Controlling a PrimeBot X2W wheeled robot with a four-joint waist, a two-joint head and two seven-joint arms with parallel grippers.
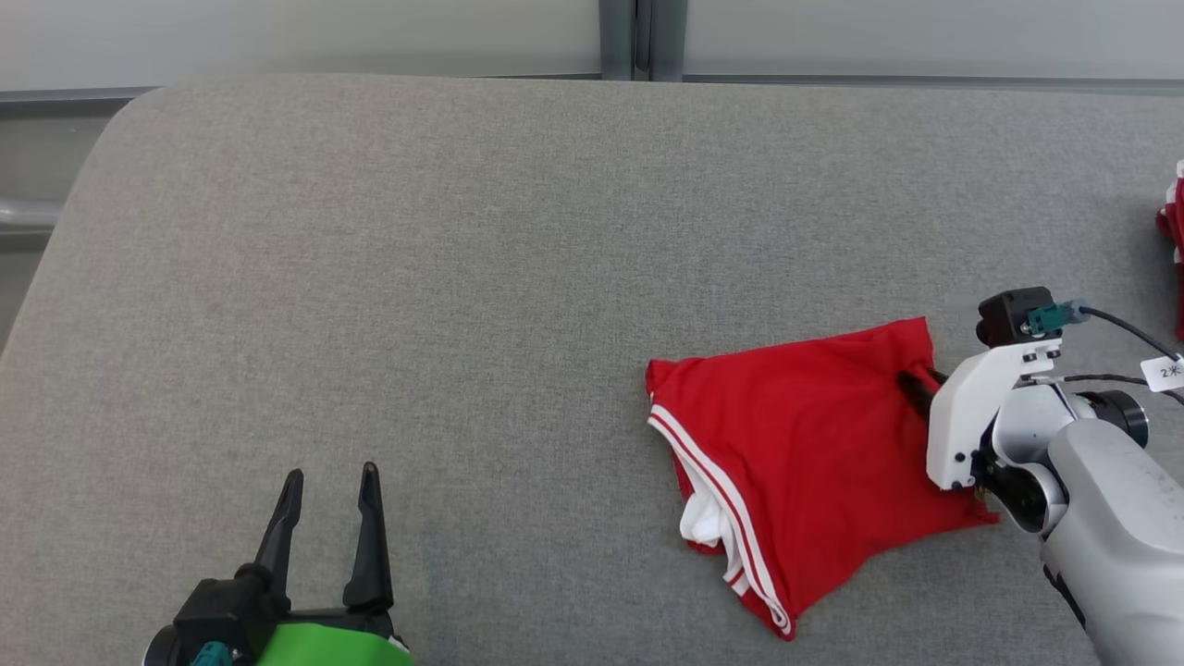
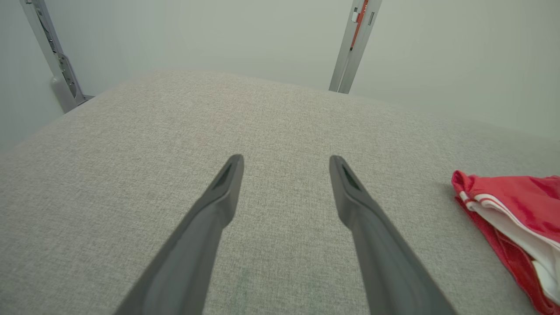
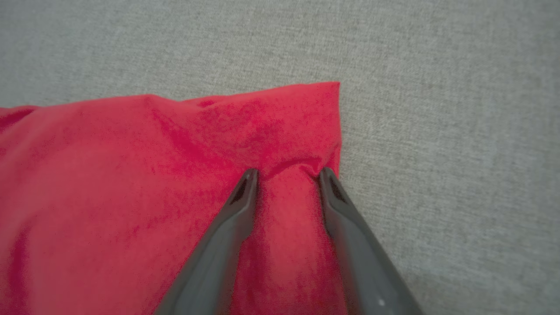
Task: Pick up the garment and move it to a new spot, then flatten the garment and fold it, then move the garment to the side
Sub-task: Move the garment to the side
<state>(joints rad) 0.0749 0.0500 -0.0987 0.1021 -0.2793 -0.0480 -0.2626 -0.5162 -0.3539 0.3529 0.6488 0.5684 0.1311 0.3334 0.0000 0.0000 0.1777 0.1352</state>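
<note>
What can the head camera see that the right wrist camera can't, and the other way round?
Head camera: the left gripper with its jaws open, the white-striped hem of the clothing, another red item at the far right edge, and the pale wall behind. Right wrist camera: a close look at the right gripper, jaws partly apart and pressing into the cloth near a corner, with a wrinkle bunched between them. Both: the red garment lying on the grey padded surface.

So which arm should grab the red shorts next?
Right. The right pincer presses on a corner of the shorts, cloth bunching between its fingers. The left pincer hangs open over gray cushion, well away from them.
</note>
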